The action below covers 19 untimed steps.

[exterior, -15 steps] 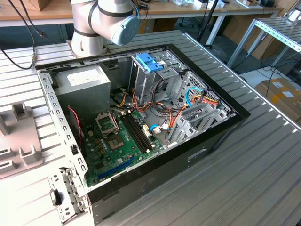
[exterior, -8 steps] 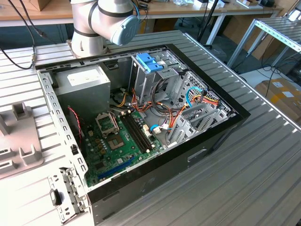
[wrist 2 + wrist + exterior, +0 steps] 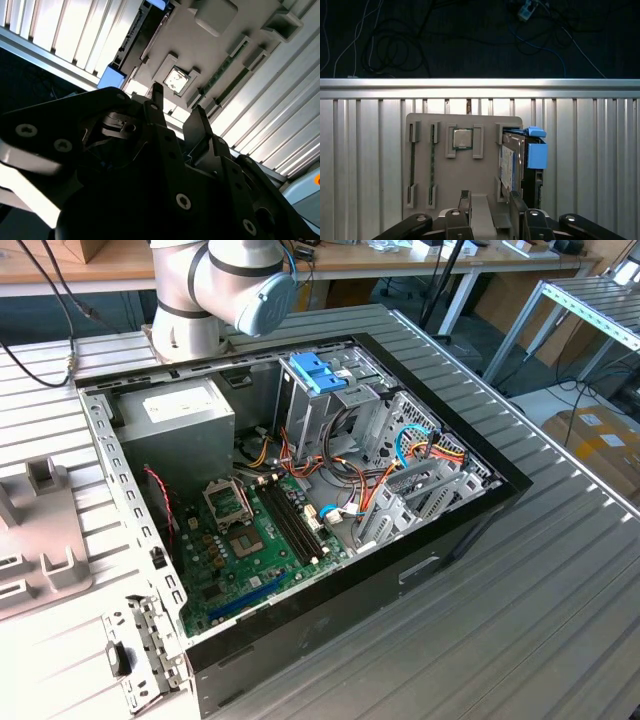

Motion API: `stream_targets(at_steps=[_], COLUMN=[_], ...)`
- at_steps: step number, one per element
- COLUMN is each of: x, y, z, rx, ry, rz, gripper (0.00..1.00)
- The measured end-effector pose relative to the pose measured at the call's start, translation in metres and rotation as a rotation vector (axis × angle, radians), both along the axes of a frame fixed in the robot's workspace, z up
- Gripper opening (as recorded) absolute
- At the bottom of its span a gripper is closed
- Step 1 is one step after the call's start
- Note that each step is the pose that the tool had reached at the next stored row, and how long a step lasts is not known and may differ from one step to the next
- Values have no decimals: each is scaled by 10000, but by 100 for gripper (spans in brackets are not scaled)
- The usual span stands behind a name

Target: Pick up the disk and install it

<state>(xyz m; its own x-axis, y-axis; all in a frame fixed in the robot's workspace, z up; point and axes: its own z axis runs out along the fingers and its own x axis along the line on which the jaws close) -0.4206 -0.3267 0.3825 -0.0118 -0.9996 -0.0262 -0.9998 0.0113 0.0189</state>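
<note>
The gripper (image 3: 491,198) is seen poised over the near end of a grey tray (image 3: 470,175) in the first wrist view; its two fingers (image 3: 465,200) are spread well apart with nothing clasped between them, and bare tray is shown through the gap. No contact with the disk (image 3: 518,162) can be made out; it is stood on its edge in a slot along the tray's side, just ahead of one finger and slightly outboard of it, nearer to that finger than anything else in the tray. The disk's long axis is laid straight away from the gripper, in line with the ribs of the metal table (image 3: 360,175); its blue end tab (image 3: 536,150) is carried at the far end, pointing away from the fingers, and a labelled face is turned toward the tray's middle. Further ahead of the spread fingers a processor chip (image 3: 462,138) is seated in a square pocket; two memory sticks (image 3: 412,165) are held on edge beyond the other finger. In the exterior view the arm (image 3: 225,285) is based behind an uncovered computer case (image 3: 300,490); the tray is glimpsed at the exterior view's left.
</note>
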Motion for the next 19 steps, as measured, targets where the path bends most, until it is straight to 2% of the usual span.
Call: stream_targets(at_steps=[6,13,16,19], x=[-1,-15,-17,-18], y=[1,32,37,37], z=[0,-8,-12,-23], rx=[0,11,10,10], ry=[0,-1,2,0], rz=[2,-137,-307,-702], gripper=[44,44,44,44])
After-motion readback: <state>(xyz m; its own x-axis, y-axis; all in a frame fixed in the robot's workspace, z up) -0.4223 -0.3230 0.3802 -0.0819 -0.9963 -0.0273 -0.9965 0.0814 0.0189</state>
